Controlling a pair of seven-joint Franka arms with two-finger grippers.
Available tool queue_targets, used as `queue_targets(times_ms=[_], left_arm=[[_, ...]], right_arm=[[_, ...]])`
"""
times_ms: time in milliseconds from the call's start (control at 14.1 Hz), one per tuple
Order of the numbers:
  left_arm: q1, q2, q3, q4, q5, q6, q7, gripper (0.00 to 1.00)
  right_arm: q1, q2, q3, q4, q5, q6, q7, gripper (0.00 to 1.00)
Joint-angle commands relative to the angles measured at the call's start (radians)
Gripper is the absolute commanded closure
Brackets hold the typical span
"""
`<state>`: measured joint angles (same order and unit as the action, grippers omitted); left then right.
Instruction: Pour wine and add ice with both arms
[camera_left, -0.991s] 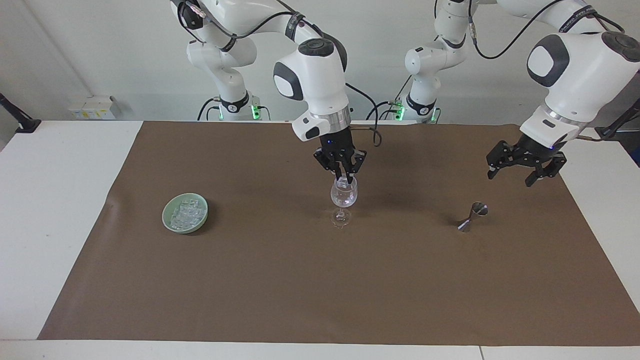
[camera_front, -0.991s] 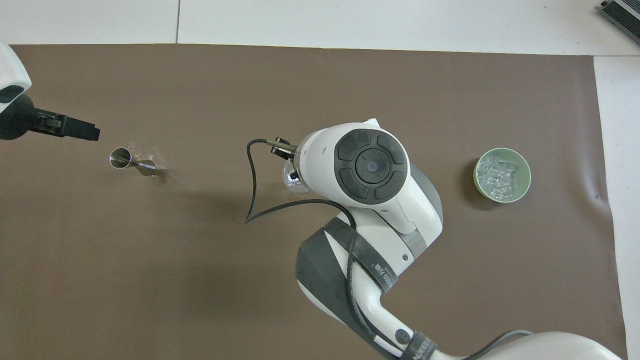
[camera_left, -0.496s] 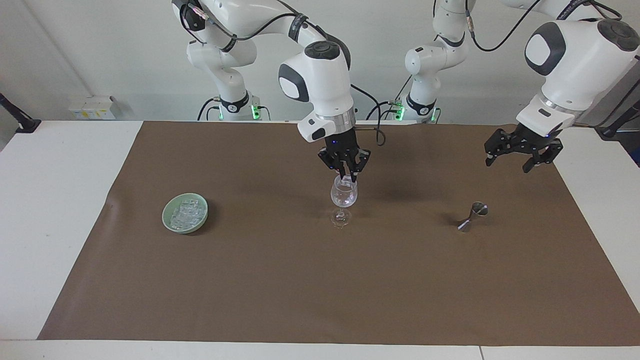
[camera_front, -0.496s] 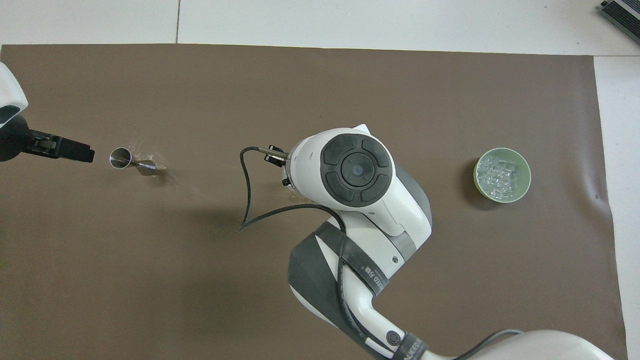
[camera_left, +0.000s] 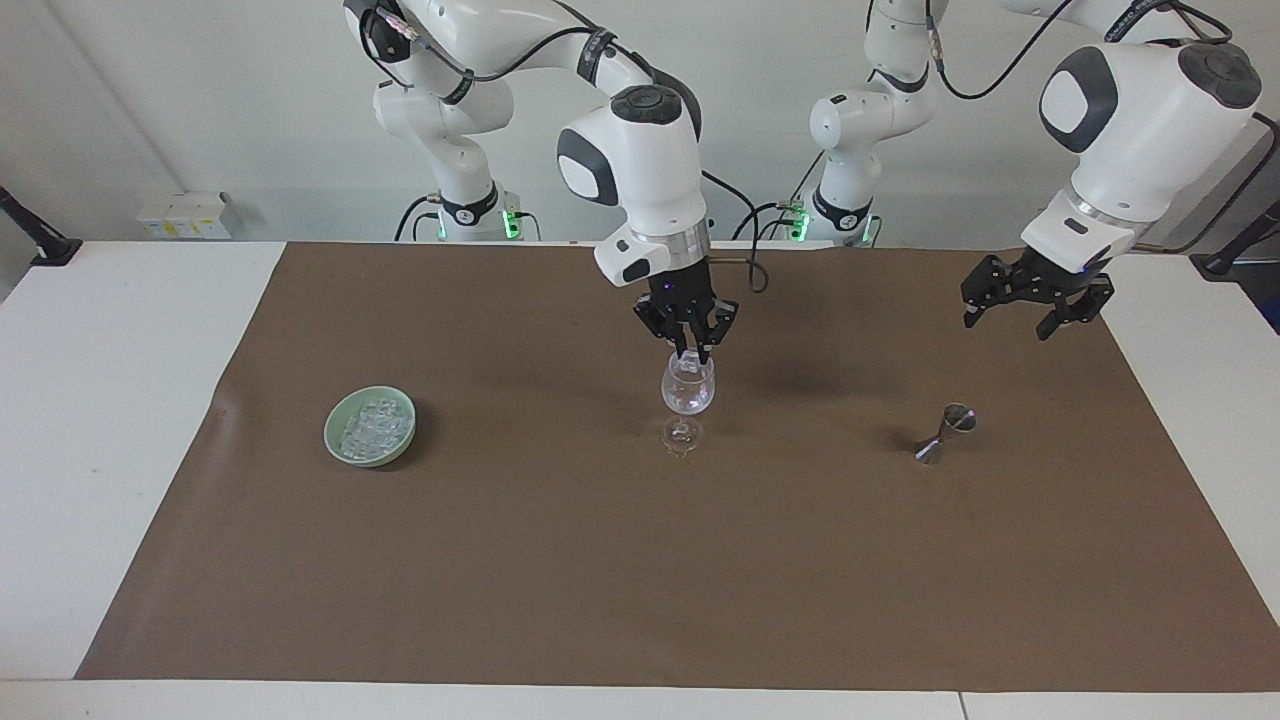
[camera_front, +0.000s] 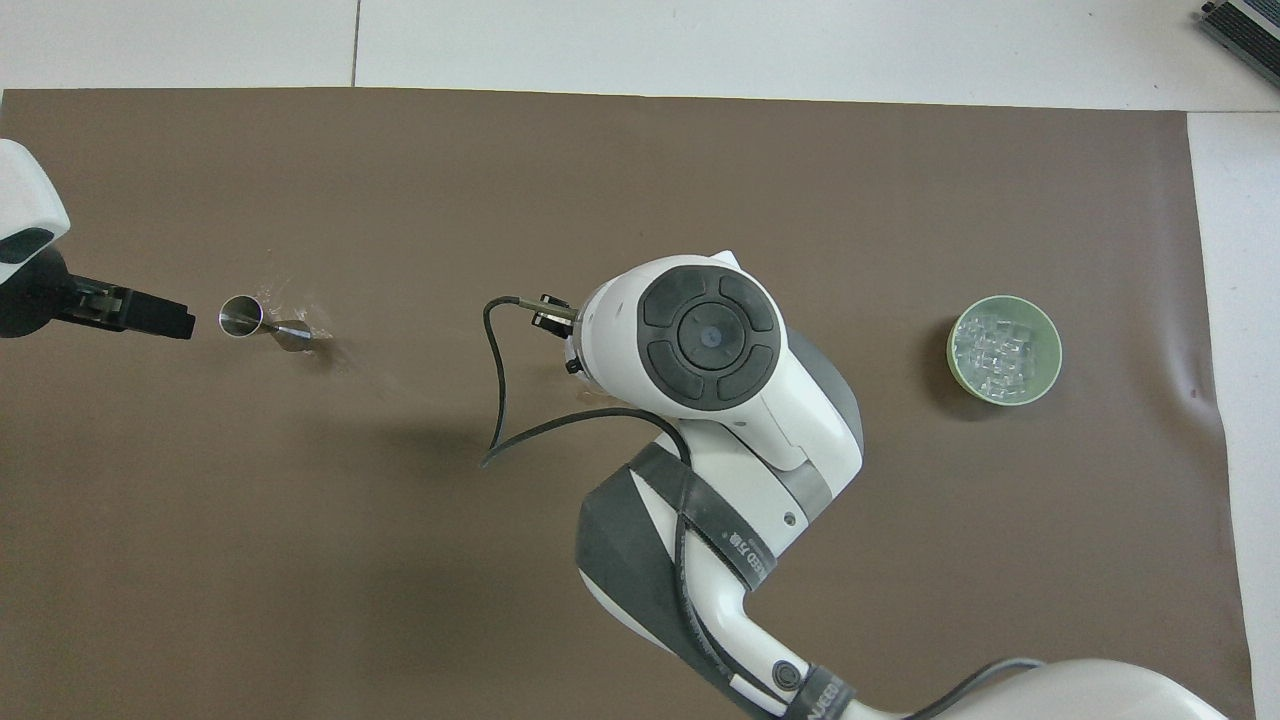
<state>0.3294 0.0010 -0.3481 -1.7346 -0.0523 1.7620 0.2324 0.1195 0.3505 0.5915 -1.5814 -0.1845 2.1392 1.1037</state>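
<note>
Three things spread along the brown mat (camera_left: 640, 560): green bowl (camera_left: 334, 444) of ice (camera_left: 373, 427) toward the right arm's end, clear wine glass (camera_left: 688, 392) upright at the middle, small metal jigger (camera_left: 944, 432) tilted toward the left arm's end. All well apart from each other, with bare mat between.

Right gripper (camera_left: 690, 352) hanging directly over the glass's mouth, fingertips drawn together just above the rim; whether anything is pinched there cannot be told. Glass hidden under the wrist in the overhead view.

Left gripper (camera_left: 1025, 300) up in the air over the mat near the jigger, fingers spread wide, empty.

Mat laid on a white worktop (camera_left: 110, 400), white margins showing at both ends and along the edge farthest from the robots. Plain white wall at the robots' end, with green lights on the arm bases.
</note>
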Motion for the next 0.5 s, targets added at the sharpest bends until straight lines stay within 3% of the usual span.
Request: queue_targets(times_ms=[0, 283, 425], left_arm=[[-0.006, -0.029, 0.008, -0.031, 0.017, 0.011, -0.007, 0.0], [-0.047, -0.03, 0.047, -0.029, 0.017, 0.011, -0.004, 0.0], [-0.155, -0.032, 0.163, -0.029, 0.017, 0.011, -0.004, 0.0]], right_arm=[[-0.007, 0.012, 0.014, 0.011, -0.023, -0.001, 0.03, 0.46], [-0.007, 0.012, 0.014, 0.012, -0.024, -0.001, 0.03, 0.34], [-0.009, 0.012, 0.014, 0.018, -0.035, -0.001, 0.021, 0.0]])
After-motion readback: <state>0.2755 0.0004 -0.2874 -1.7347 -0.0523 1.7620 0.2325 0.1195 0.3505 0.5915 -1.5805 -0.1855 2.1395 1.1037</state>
